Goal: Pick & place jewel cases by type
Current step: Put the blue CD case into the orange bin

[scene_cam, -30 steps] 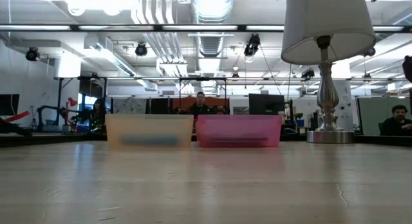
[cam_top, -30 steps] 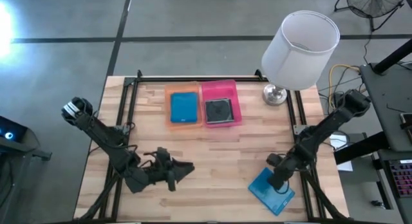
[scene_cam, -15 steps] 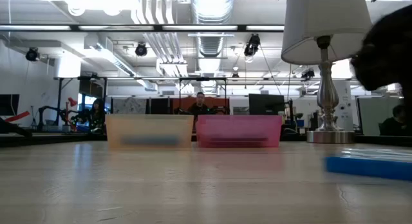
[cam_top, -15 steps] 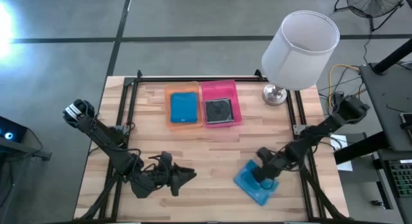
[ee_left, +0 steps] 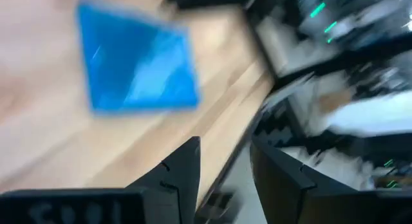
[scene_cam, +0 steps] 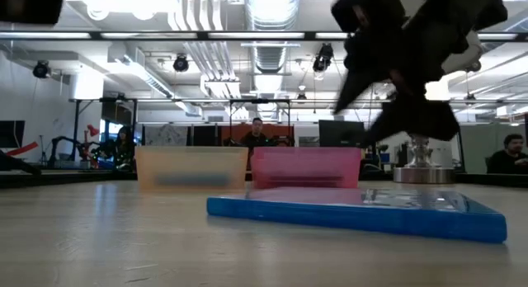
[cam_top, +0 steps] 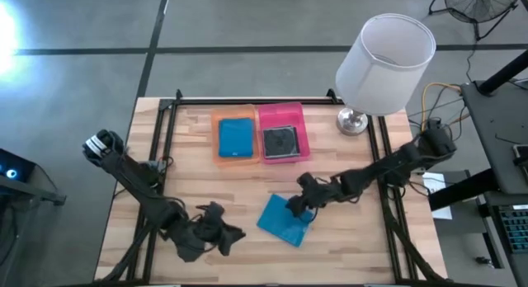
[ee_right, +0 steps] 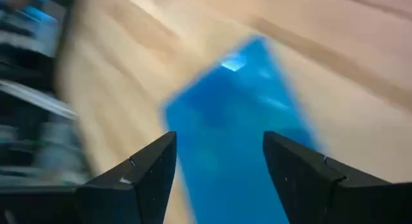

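Both wrist views motion-blurred, blue jewel case [ee_right: 241, 130] smeared, right pincer [scene_cam: 404, 64] a dark blur

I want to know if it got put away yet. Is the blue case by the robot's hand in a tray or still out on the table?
Out. The blue case lies flat on the bare table, near the right gripper, apart from the orange tray.

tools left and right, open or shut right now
Left tool: open, holding nothing.
Right tool: open, above the blue jewel case, not clamped on it.
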Controlling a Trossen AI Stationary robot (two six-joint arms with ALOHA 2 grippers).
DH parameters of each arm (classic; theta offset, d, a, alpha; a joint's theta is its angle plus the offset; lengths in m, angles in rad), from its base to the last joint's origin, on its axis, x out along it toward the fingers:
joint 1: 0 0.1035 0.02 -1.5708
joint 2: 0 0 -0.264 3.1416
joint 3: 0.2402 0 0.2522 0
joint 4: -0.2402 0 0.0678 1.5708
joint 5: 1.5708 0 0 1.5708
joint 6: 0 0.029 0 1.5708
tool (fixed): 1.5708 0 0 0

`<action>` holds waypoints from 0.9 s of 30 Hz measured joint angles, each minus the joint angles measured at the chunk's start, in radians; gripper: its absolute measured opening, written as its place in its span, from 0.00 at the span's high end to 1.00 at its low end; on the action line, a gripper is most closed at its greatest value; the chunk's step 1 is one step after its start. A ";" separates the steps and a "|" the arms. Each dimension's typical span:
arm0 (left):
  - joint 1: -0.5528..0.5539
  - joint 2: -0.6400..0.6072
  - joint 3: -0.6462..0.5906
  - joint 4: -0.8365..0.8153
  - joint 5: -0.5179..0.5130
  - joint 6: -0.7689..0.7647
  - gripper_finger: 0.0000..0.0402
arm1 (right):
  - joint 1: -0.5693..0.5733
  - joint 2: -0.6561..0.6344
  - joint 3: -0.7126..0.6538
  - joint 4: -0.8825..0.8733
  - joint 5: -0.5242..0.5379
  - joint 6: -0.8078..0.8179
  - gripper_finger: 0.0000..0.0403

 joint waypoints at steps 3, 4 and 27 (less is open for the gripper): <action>0.027 0.070 -0.001 0.006 0.137 -0.055 0.72 | -0.032 -0.008 0.051 -0.237 -0.078 -0.081 0.44; 0.040 0.096 0.006 0.020 0.177 -0.053 0.72 | -0.050 0.002 0.062 -0.281 -0.129 -0.118 0.44; 0.150 0.527 0.112 0.255 0.297 -0.133 0.74 | -0.080 0.210 0.096 -0.115 -0.549 -0.374 0.44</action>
